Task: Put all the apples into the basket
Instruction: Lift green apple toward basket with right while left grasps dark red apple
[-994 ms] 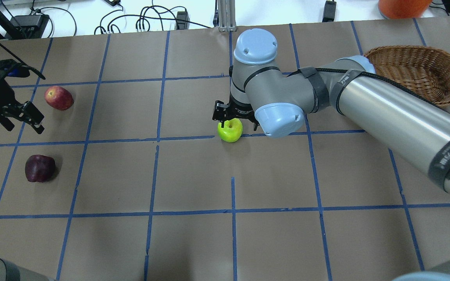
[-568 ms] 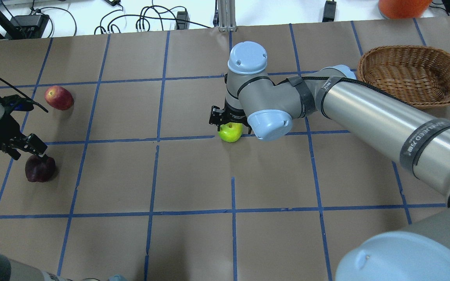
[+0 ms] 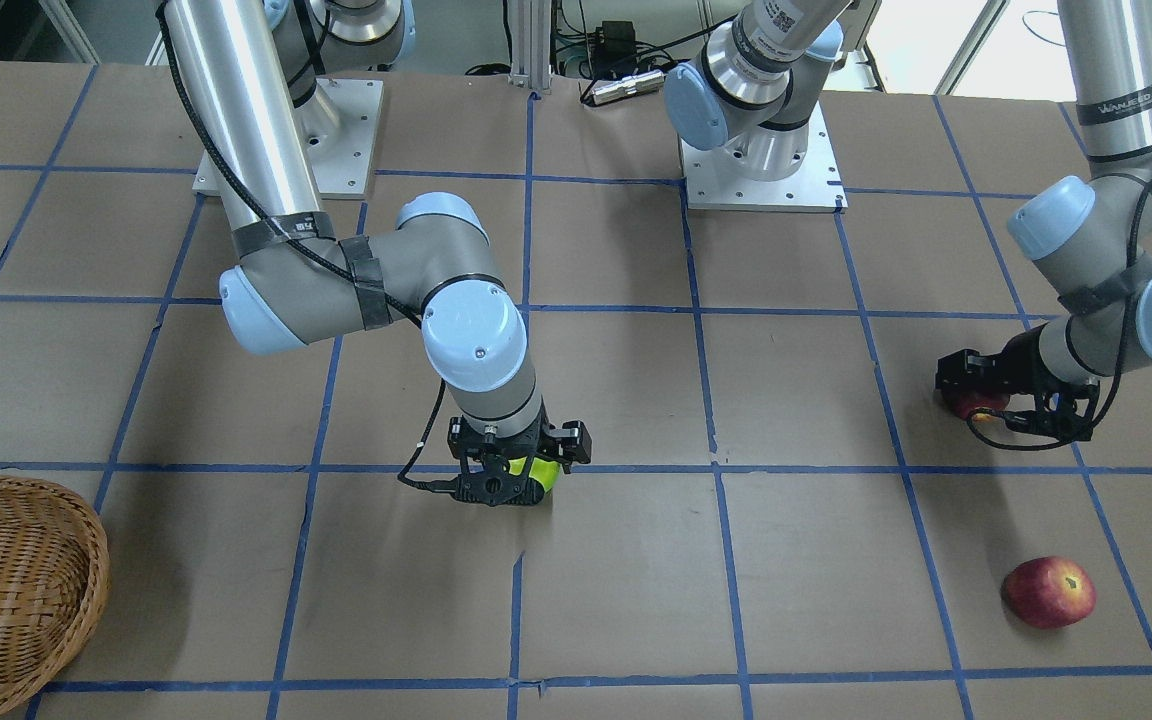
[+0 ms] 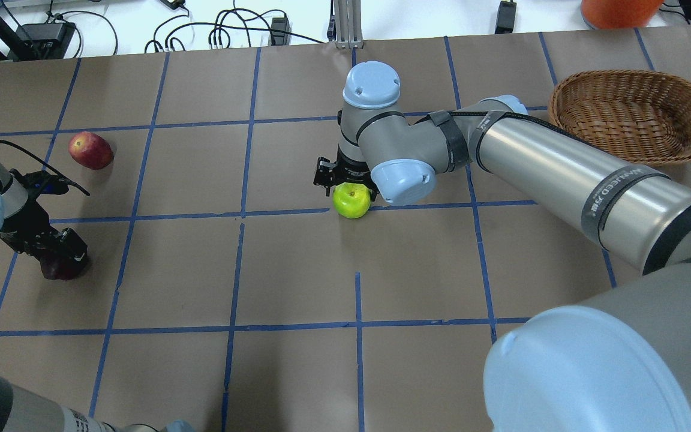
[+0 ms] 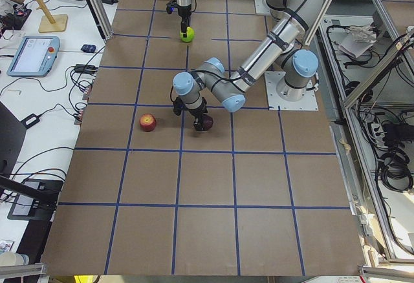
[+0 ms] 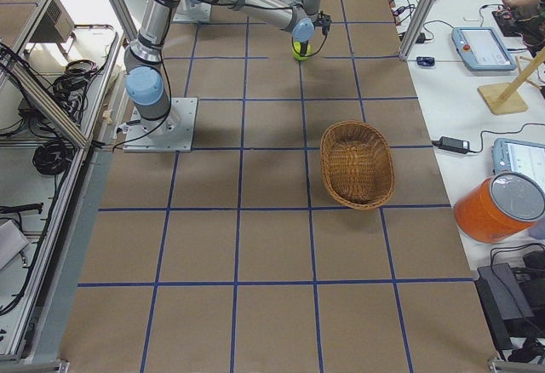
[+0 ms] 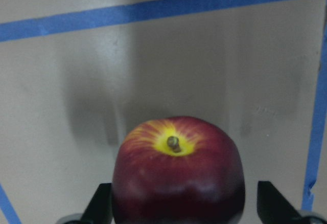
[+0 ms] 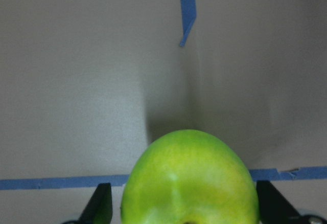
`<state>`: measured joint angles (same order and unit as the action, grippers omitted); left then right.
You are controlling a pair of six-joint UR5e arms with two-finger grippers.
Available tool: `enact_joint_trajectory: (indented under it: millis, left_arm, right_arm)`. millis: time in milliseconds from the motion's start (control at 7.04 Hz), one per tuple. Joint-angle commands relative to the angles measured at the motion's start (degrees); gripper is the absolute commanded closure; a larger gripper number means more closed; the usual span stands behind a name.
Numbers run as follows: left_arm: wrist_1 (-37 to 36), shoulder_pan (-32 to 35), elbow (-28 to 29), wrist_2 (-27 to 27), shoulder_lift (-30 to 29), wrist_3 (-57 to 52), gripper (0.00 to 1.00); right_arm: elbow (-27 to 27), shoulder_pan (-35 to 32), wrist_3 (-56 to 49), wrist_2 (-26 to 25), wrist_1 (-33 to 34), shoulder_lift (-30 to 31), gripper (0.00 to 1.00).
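Note:
The yellow-green apple (image 4: pixel 352 201) sits mid-table on a blue tape line. My right gripper (image 4: pixel 347 185) is down over it, open, a finger on each side in the right wrist view (image 8: pixel 189 183). The dark maroon apple (image 4: pixel 56 271) lies at the near left. My left gripper (image 4: pixel 61 259) is down over it, open, with its fingers (image 7: pixel 271 206) beside the apple (image 7: pixel 176 178). The red apple (image 4: pixel 90 150) lies alone further back on the left. The wicker basket (image 4: pixel 633 114) stands at the far right and holds nothing.
The right arm's long link (image 4: pixel 561 174) stretches between the green apple and the basket. An orange container (image 4: pixel 618 12) and cables lie beyond the table's far edge. The arm bases (image 3: pixel 761 165) stand on the robot's side.
My left gripper moved from beside the red apple to the maroon apple and came down over it. My right gripper sank lower around the green apple. The apples stayed put.

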<state>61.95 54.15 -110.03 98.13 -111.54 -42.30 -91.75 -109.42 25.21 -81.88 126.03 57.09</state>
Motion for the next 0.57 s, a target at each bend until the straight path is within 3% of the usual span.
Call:
enact_joint_trajectory:
  millis: [0,142,284,426]
  left_arm:
    - [0.10,1.56,0.08,-0.40,1.13,6.22,0.73]
    - [0.62,4.44,0.34,-3.71,2.10,10.97,0.74]
    - [2.02,9.86,1.48,-4.87,3.07,19.80,0.74]
    - [5.60,16.01,3.40,-5.40,4.04,28.85,0.74]
  right_arm:
    - [0.16,0.09,-0.85,-1.26,0.00,-0.40,0.30]
    - [0.69,0.26,-1.21,-6.66,-0.26,0.04,0.89]
    - [1.04,1.31,-2.17,-8.98,-0.17,0.91,1.00]
    - [1.91,3.23,-2.18,-9.17,-0.87,2.66,1.00]
